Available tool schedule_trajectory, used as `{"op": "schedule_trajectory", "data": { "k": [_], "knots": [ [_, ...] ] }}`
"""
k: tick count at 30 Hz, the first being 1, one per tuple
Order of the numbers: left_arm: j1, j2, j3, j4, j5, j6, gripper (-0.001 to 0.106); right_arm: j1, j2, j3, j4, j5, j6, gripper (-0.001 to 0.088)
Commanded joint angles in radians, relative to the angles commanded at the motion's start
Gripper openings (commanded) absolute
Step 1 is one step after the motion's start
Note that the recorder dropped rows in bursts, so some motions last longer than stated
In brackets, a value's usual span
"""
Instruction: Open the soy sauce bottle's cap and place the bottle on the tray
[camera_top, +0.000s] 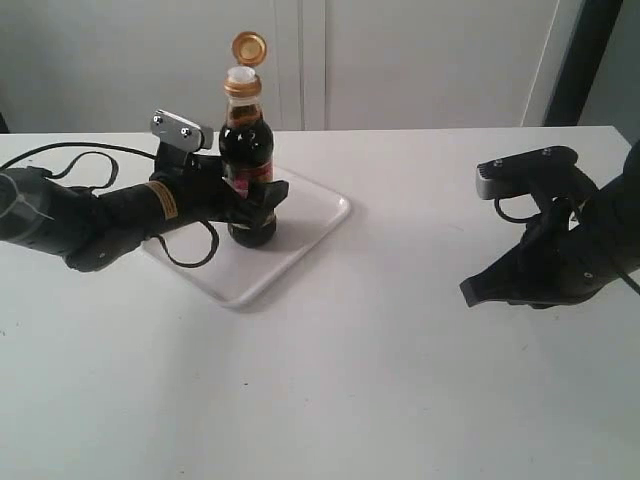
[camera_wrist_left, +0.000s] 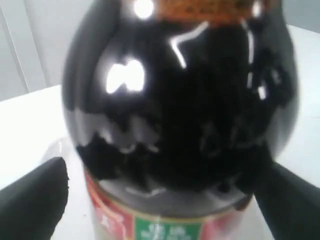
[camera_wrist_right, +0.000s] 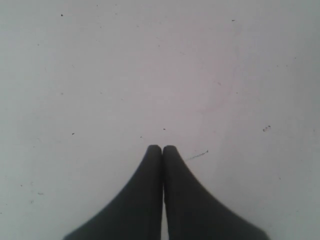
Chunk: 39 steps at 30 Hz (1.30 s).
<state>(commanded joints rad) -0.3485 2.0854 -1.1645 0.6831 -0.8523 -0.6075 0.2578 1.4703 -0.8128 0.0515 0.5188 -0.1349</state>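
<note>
The soy sauce bottle (camera_top: 246, 170) stands upright on the tray (camera_top: 310, 215), dark liquid up to the neck. Its golden cap (camera_top: 249, 46) is flipped up, and the white spout (camera_top: 241, 74) is bare. My left gripper (camera_top: 262, 205) reaches in from the left, one finger on each side of the bottle's lower body. In the left wrist view the bottle (camera_wrist_left: 180, 115) fills the picture. A thin strip of white shows between one finger (camera_wrist_left: 35, 200) and the label, so the jaws look slightly open. My right gripper (camera_wrist_right: 162, 148) is shut and empty, hovering over bare table.
The white table (camera_top: 380, 380) spreads around the tray. The right arm (camera_top: 550, 250) sits at the right, well away from the tray. A black cable (camera_top: 70, 160) loops behind the left arm. A white wall stands behind the table.
</note>
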Motion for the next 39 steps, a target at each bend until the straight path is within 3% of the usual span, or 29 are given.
{"op": "schedule_trajectory", "data": {
  "k": [5,9,18,26,28,39],
  "knots": [
    [0.0,-0.043,0.0,0.135,0.144,-0.078,0.105,0.0,0.0,0.0,0.0,0.002,0.0,0.0],
    [0.0,-0.086,0.0,0.263,0.306,-0.218,0.105,0.0,0.0,0.0,0.0,0.002,0.0,0.0],
    [0.0,-0.141,0.0,0.722,0.325,-0.719,0.105,0.0,0.0,0.0,0.0,0.012,0.0,0.0],
    [0.0,-0.169,0.0,1.042,0.323,-1.038,0.105,0.0,0.0,0.0,0.0,0.019,0.0,0.0],
    [0.0,-0.18,0.0,1.061,0.323,-1.108,0.105,0.0,0.0,0.0,0.0,0.024,0.0,0.0],
    [0.0,-0.268,0.004,1.061,0.272,-1.157,0.105,0.0,-0.004,0.0,0.0,0.102,0.0,0.0]
  ]
}}
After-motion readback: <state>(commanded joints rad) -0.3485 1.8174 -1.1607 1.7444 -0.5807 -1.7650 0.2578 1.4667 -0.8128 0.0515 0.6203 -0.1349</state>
